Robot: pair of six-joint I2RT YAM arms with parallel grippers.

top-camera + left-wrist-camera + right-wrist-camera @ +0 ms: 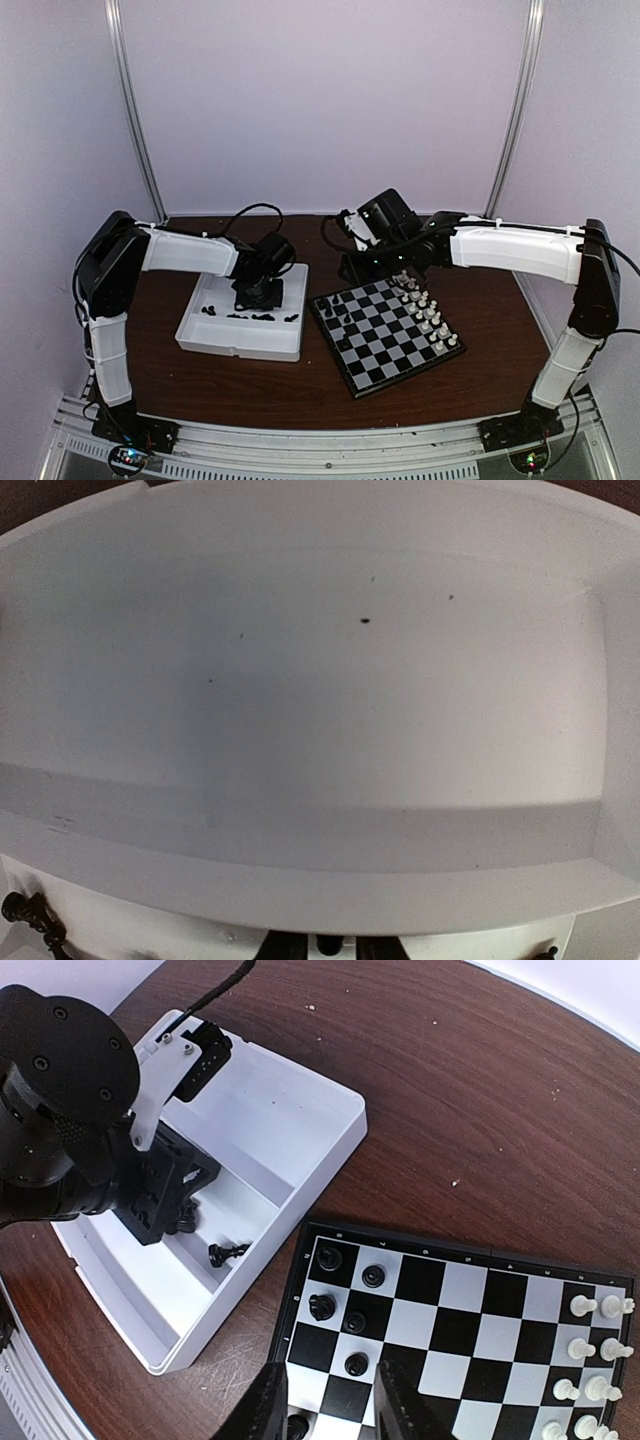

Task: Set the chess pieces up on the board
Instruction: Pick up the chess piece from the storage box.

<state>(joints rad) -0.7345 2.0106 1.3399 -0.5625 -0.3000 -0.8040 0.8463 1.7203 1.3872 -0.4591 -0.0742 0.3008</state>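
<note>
Right gripper [335, 1407]: fingers spread wide, nothing between them, hovering above chessboard [470, 1345] at side nearest tray. Six black chess pieces [357, 1364] stand on squares at that side; one sits just ahead of fingertips. White pieces [588, 1362] lined up along opposite side. Left gripper [261, 297]: lowered into white partitioned tray [330, 1125], just beside board; fingertips hidden, cannot tell whether spread or pressed together. More black pieces [262, 317] scattered on tray floor around it. Brown wooden table [300, 390] beneath all.
</note>
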